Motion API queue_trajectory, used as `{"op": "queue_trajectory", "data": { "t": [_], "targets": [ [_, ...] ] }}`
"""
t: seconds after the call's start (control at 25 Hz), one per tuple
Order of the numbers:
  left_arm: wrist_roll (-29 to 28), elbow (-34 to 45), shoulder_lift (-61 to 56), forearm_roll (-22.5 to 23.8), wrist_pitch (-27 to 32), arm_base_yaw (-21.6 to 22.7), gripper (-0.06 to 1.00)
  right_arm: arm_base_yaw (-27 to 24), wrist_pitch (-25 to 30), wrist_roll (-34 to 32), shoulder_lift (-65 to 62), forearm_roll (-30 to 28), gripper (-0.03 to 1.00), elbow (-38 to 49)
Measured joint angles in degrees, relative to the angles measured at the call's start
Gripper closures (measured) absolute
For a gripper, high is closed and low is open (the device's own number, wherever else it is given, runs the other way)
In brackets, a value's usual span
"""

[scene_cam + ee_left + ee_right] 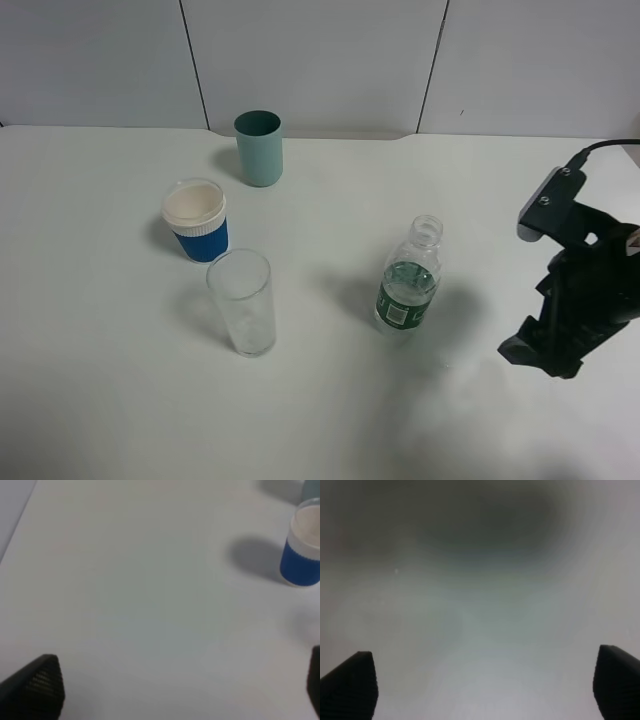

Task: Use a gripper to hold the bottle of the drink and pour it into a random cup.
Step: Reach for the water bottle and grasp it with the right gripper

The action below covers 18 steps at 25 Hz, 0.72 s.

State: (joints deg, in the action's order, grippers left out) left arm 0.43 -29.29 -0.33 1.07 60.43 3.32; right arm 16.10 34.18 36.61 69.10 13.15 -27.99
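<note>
Your right pincer (540, 350) hangs above the right side of the white table (100, 400). It is well apart from the bottle (408, 285) and touches nothing. Seen from its own wrist, that pincer (482, 685) is spread wide: the two dark jaws sit at opposite edges of the picture with nothing between them. Beneath them you get only a blurred pale surface and a soft dark shadow patch.

The bottle stands upright and uncapped on the table, a little right of the middle, with a dark green label round its lower body. It is between your right pincer and the clear glass (242, 303).

That glass, the tallest of the three cups, stands upright to the left of the bottle and apart from it. The blue cup with a white rim (197, 220) is just behind the glass, and the teal cup (259, 148) stands farther back near the wall.

Your left pincer (175, 685) is also wide, jaws far apart over bare table and gripping nothing. The blue cup (301, 550) shows beyond it.
</note>
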Motion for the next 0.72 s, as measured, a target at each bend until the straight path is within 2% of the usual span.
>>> {"op": "queue_trajectory", "data": {
  "t": [0.2,0.48,0.72],
  "targets": [
    [0.0,0.0,0.0,0.0,0.0,0.0,-0.04,3.1,-6.9,0.4,7.6,-0.7,0.12,0.1],
    [0.0,0.0,0.0,0.0,0.0,0.0,-0.04,4.4,-13.7,0.4,12.4,-4.2,0.12,0.7],
    [0.0,0.0,0.0,0.0,0.0,0.0,-0.04,6.3,-27.8,0.8,12.6,-7.7,0.12,6.6]
  ]
}}
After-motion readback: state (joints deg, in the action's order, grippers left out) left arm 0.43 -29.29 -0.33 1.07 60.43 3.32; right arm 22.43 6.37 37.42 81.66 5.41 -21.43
